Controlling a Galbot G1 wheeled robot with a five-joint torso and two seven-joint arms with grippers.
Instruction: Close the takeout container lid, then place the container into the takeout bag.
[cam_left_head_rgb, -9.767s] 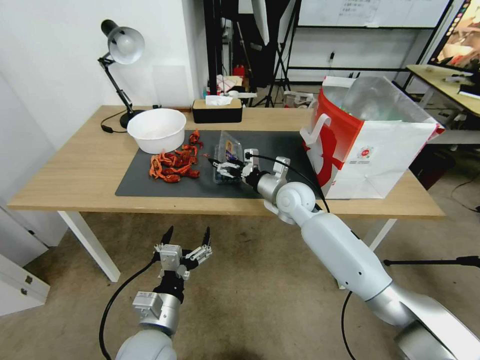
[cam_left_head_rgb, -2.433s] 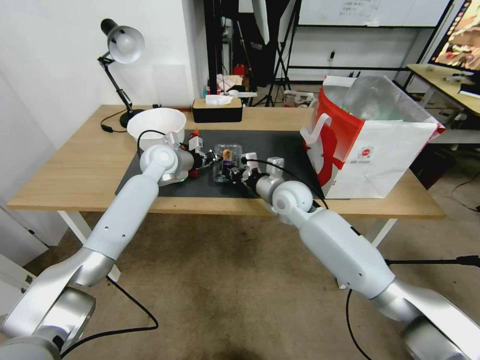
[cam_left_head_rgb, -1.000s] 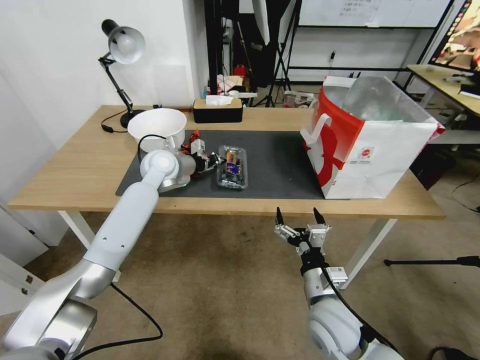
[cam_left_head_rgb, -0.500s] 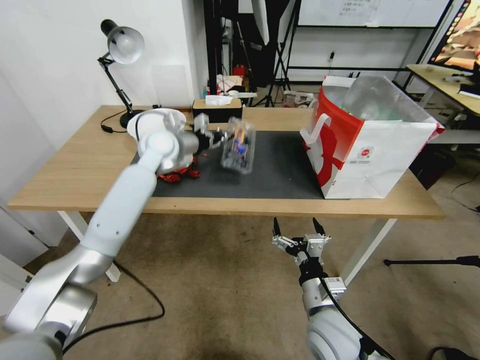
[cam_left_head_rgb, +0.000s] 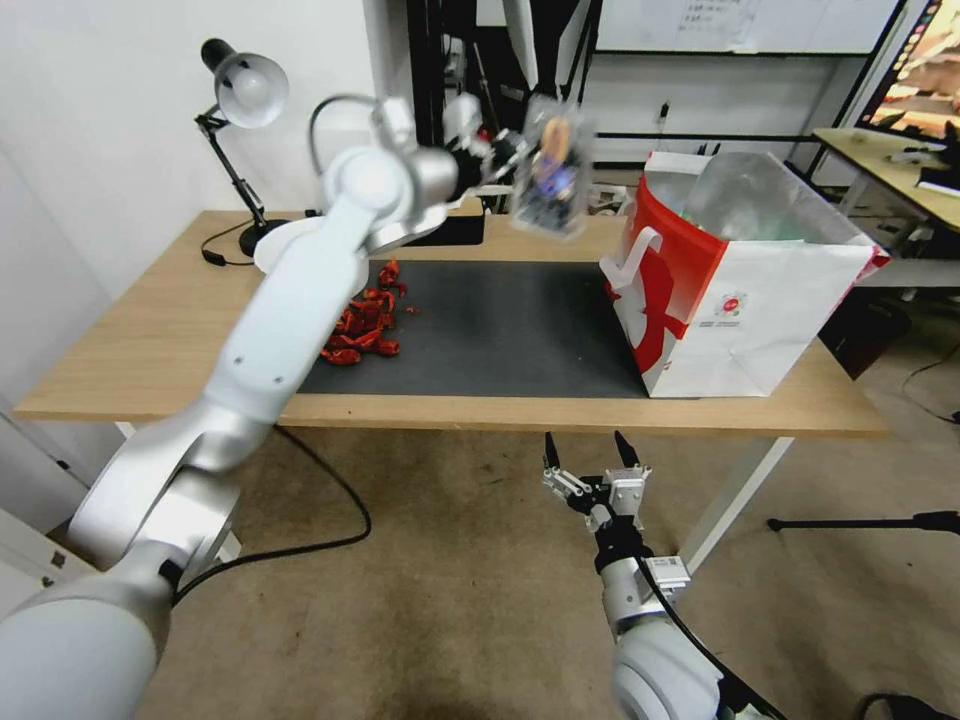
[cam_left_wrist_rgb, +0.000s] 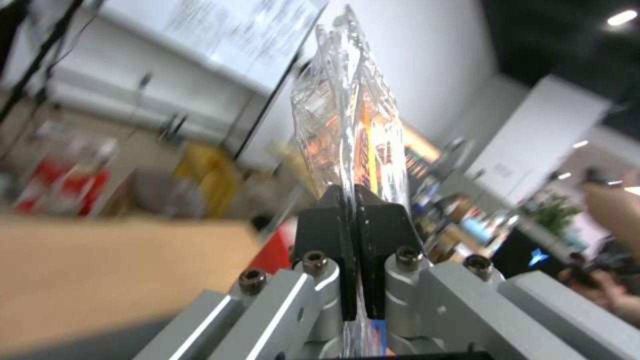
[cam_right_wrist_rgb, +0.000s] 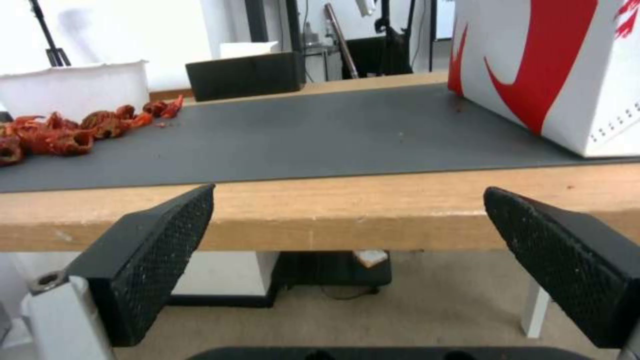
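The clear takeout container (cam_left_head_rgb: 550, 170) with dark berries hangs high in the air, tilted on edge, left of the bag's open top. Its lid is down and closed. My left gripper (cam_left_head_rgb: 508, 152) is shut on the container's rim; in the left wrist view the black fingers (cam_left_wrist_rgb: 333, 220) pinch the clear plastic container (cam_left_wrist_rgb: 347, 130). The red-and-white takeout bag (cam_left_head_rgb: 745, 290) stands open on the table's right side. My right gripper (cam_left_head_rgb: 585, 462) hangs open below the table's front edge, its pads (cam_right_wrist_rgb: 160, 240) wide apart with nothing between them.
A dark mat (cam_left_head_rgb: 500, 330) covers the table middle, with red crayfish (cam_left_head_rgb: 360, 325) at its left. A white bowl (cam_left_head_rgb: 275, 245), a desk lamp (cam_left_head_rgb: 240, 95) and a black tissue box (cam_right_wrist_rgb: 243, 75) stand at the back. The bag (cam_right_wrist_rgb: 553, 70) sits at the mat's right edge.
My left arm has lifted the closed container off the mat, up and rightward toward the bag. The right arm stays lowered below the table edge.
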